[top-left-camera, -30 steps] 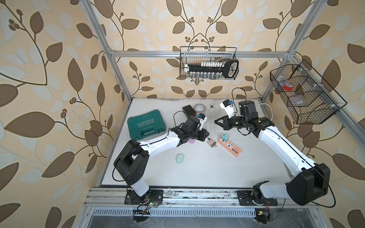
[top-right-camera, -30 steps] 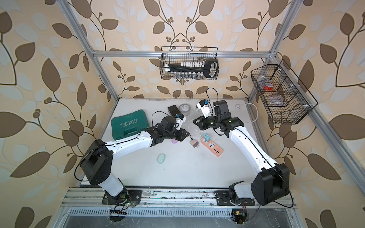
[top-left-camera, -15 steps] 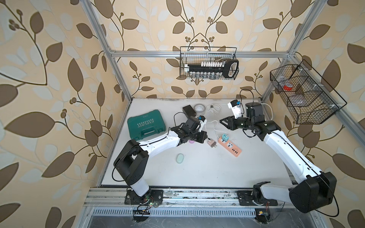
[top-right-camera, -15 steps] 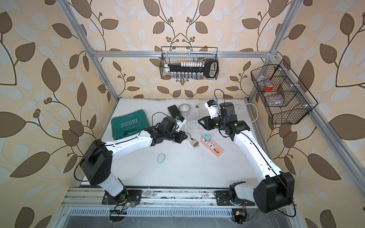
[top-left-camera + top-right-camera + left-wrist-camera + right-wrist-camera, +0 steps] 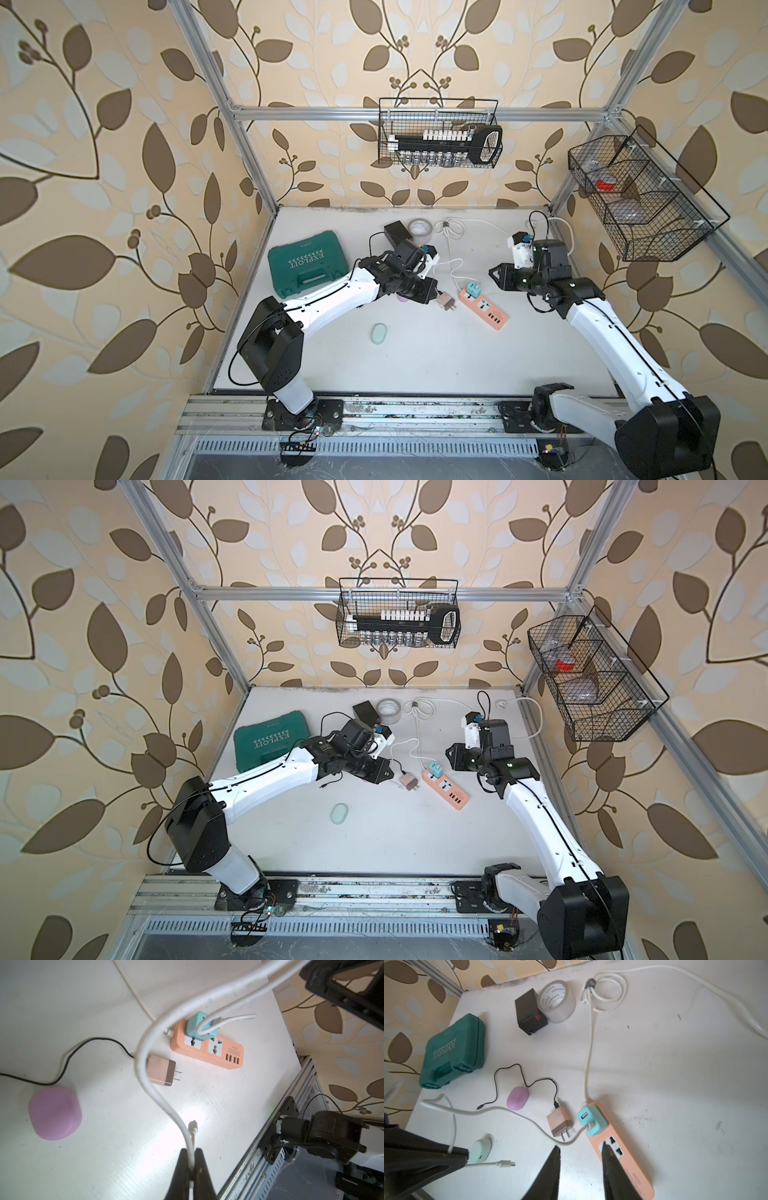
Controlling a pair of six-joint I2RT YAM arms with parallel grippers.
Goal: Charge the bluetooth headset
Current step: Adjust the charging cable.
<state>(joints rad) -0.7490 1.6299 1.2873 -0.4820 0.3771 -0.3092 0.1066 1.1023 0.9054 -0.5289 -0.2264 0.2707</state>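
the white cable (image 5: 140, 1064) is clamped in the left gripper (image 5: 191, 1152) just behind its free plug (image 5: 192, 1126). its other end is plugged into the teal adapter (image 5: 591, 1122) on the strip (image 5: 484, 309). the right gripper (image 5: 581, 1147) is held with jaws apart, empty. the mint case (image 5: 481, 1150) and pink case (image 5: 517, 1098) are seen lying on the table (image 5: 436, 365), untouched.

An adapter (image 5: 434, 769) is plugged into the strip (image 5: 454, 796) between the left gripper (image 5: 390, 774) and right gripper (image 5: 449, 755); a cable (image 5: 405, 742) is looped from it.

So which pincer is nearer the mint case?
Left. The left pincer, shut on the white cable, sits just beyond the mint case; the right pincer hangs farther off, by the power strip.
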